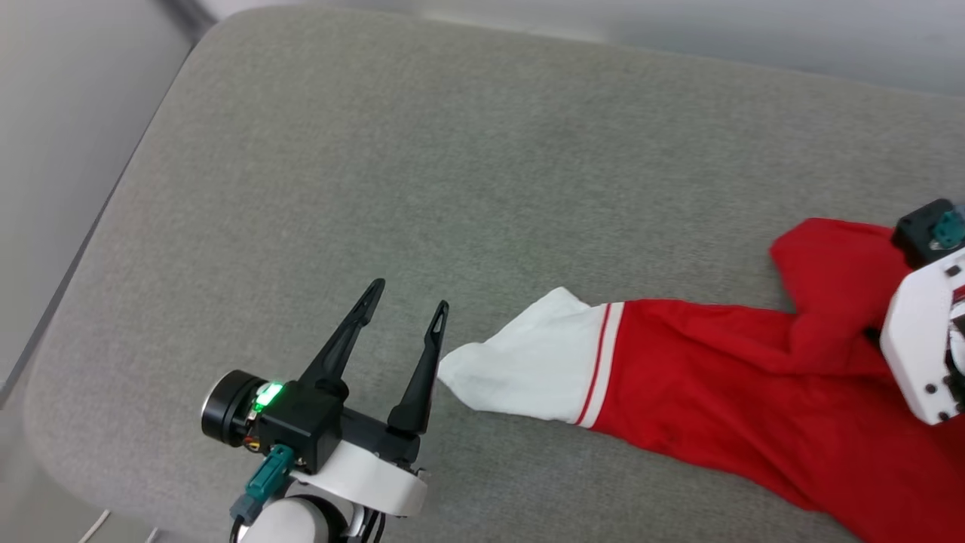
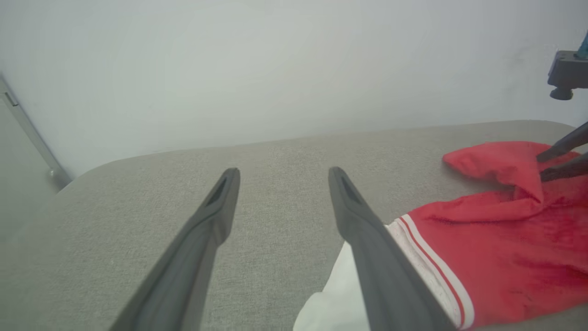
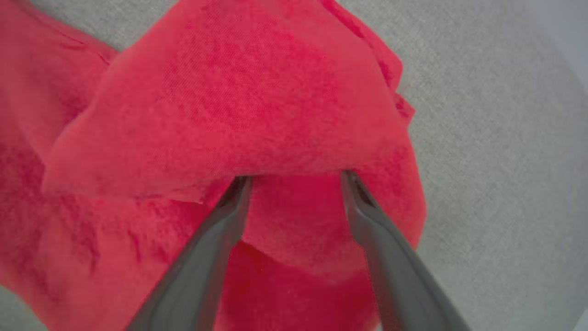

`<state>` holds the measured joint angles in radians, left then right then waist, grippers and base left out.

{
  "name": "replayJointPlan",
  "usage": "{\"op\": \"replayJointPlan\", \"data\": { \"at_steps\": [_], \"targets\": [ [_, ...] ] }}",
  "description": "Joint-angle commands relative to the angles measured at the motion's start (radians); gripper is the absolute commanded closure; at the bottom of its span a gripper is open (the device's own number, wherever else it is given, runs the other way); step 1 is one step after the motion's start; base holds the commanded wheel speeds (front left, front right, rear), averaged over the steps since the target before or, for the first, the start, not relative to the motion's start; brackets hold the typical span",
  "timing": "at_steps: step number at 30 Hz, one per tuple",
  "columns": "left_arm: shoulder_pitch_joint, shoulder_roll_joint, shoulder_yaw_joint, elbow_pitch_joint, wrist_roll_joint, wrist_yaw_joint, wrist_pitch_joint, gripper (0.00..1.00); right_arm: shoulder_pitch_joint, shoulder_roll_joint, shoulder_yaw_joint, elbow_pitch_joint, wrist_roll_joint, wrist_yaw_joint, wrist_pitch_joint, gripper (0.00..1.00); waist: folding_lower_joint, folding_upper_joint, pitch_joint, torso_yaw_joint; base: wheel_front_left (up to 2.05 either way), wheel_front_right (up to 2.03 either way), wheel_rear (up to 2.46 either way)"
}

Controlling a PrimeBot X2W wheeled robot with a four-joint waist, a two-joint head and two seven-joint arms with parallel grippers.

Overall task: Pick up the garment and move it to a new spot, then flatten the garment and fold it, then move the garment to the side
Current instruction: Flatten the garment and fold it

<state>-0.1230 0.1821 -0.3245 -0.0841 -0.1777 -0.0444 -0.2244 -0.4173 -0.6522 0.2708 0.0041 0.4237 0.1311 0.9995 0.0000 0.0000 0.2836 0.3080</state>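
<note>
The garment is a red shirt with a white, red-striped sleeve, lying crumpled on the right part of the grey cushion. My left gripper stands open just left of the sleeve's tip, nothing between its fingers. In the left wrist view the left gripper is spread wide, and the sleeve lies beside the right finger. My right gripper is open, its fingertips tucked under a raised red fold. Its white wrist hangs over the garment at the right edge.
The cushion's rounded left edge drops to a pale floor. A plain pale wall rises behind the cushion. Bare grey cushion spreads to the left of and beyond the garment.
</note>
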Motion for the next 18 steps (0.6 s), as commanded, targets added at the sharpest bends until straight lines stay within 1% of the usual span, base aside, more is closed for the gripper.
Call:
{"op": "replayJointPlan", "data": {
  "at_steps": [1, 7, 11, 12, 14, 18],
  "targets": [
    [-0.016, -0.009, -0.010, 0.009, -0.003, -0.006, -0.010, 0.00, -0.024, -0.018, -0.004, 0.040, -0.016, -0.001, -0.008, 0.00, 0.0000, 0.0000, 0.050, 0.058, 0.00, 0.00, 0.00],
    [-0.032, -0.023, -0.023, 0.028, -0.006, -0.009, -0.021, 0.00, -0.035, -0.025, -0.014, 0.131, -0.030, -0.001, -0.029, 0.00, 0.0000, 0.0000, 0.077, 0.090, 0.00, 0.00, 0.00],
    [-0.037, -0.030, -0.034, 0.037, -0.008, -0.012, -0.029, 0.00, -0.023, -0.005, -0.016, 0.188, -0.024, -0.001, -0.040, 0.00, 0.0000, 0.0000, 0.092, 0.104, 0.00, 0.00, 0.00],
    [-0.040, -0.033, -0.035, 0.038, -0.008, -0.012, -0.030, 0.00, -0.019, -0.002, -0.015, 0.200, -0.023, -0.001, -0.044, 0.29, 0.0000, 0.0000, 0.095, 0.106, 0.00, 0.00, 0.00],
    [-0.043, -0.039, -0.039, 0.042, -0.008, -0.012, -0.033, 0.00, -0.019, -0.004, -0.015, 0.215, -0.029, -0.001, -0.052, 1.00, 0.0000, 0.0000, 0.098, 0.109, 0.00, 0.00, 0.00],
    [-0.048, -0.047, -0.040, 0.048, -0.009, -0.013, -0.036, 0.00, -0.072, -0.020, -0.041, 0.209, -0.060, -0.001, -0.104, 1.00, 0.0000, 0.0000, 0.097, 0.110, 0.00, 0.00, 0.00]
  ]
}}
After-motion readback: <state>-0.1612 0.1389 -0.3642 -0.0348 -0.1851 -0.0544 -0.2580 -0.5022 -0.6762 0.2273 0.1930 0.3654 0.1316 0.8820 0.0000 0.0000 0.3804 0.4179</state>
